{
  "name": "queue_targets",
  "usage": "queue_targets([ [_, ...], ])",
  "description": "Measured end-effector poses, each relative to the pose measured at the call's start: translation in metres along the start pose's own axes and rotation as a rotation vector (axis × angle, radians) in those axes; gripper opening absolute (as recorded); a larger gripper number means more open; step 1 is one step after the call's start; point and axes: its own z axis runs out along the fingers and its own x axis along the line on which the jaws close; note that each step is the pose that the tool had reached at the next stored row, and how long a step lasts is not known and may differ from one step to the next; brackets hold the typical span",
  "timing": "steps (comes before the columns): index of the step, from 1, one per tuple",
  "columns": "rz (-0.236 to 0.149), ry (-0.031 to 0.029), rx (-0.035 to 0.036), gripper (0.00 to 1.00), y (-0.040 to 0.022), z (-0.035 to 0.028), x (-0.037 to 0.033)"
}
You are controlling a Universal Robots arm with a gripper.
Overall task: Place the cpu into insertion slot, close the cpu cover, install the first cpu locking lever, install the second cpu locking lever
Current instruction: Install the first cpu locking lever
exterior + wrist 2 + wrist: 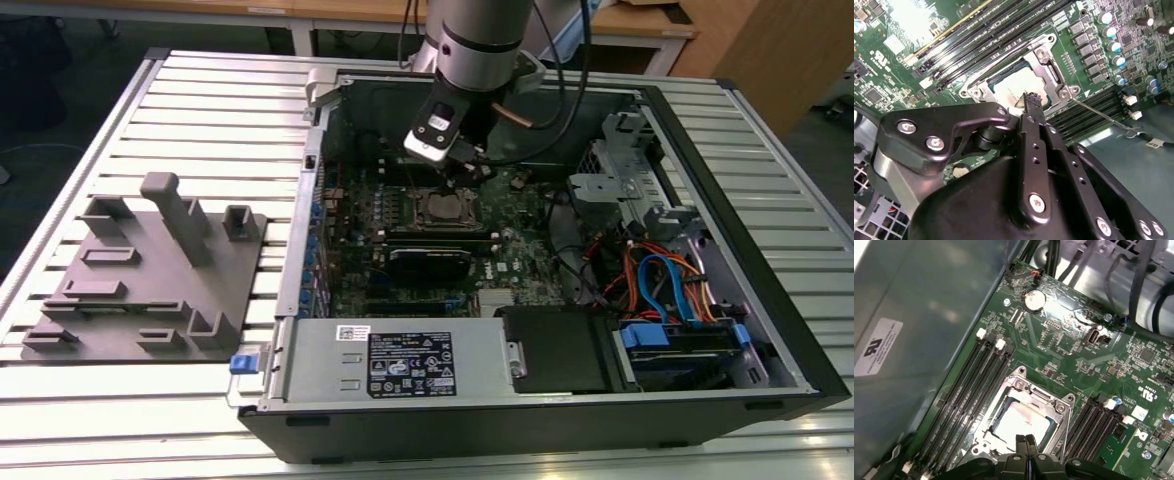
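Observation:
The cpu (1021, 421) lies in the insertion slot (439, 208), its silver-grey top (1007, 88) showing through the cut-out. Flat over it lies the cpu cover (1056, 406), a silver frame (1048, 69) around the chip. My gripper (1026, 442) is shut with nothing between its fingers, and its tips (1032, 99) hover just above the chip's edge. In the exterior view the gripper (463, 172) hangs over the socket's far side. A thin locking lever (1100, 114) sticks out from the socket's corner across the memory slots.
Long black memory slots (970, 390) flank the socket on both sides. The case wall (914, 340) rises close by. Cables (667, 280) and a drive cage (627, 190) fill the case at the exterior view's right. A grey fixture plate (147, 270) lies on the table left of the case.

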Motion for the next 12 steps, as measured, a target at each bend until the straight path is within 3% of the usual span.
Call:
queue_targets([
  [8,-0.008,-0.0001,0.0004,0.11,0.0000,0.0000,0.0000],
  [12,-0.055,-0.0007,0.0026,0.11,0.0000,0.0000,0.0000],
])
